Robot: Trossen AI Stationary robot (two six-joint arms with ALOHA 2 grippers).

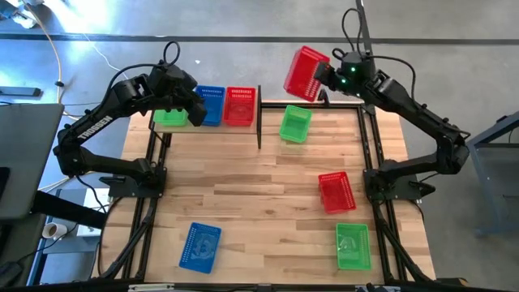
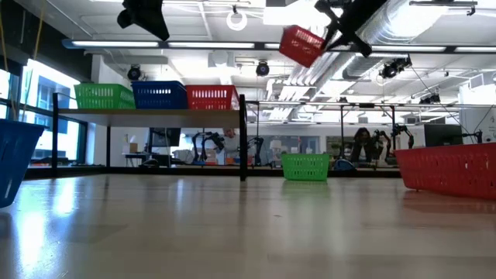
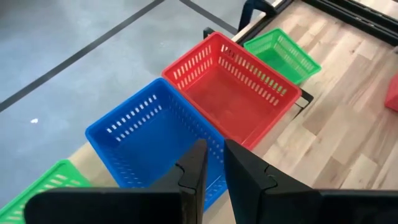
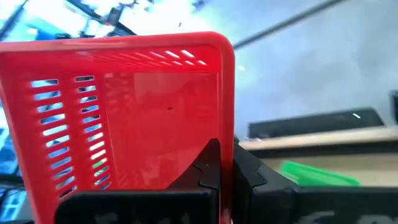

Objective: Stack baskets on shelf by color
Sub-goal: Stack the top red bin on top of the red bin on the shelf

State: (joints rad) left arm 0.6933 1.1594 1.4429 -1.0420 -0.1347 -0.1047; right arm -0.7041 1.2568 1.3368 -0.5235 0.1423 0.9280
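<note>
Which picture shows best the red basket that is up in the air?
The right wrist view: the red perforated plastic basket fills it, pinched by the right tool. The high view shows it tilted beyond the table's far edge. The low view shows it small, high above the shelf. The left wrist view misses it.

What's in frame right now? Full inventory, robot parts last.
shelf: one, light wood in black frame, far left edge of table.
baskets on shelf: three; green, blue, red, side by side.
basket in the air: one, red, tilted, held above the far edge.
baskets on table: four; green near shelf, red at right, green near right, blue near left.
left end effector: empty, over the shelf's blue basket.
right end effector: shut on the airborne red basket's wall.
</note>
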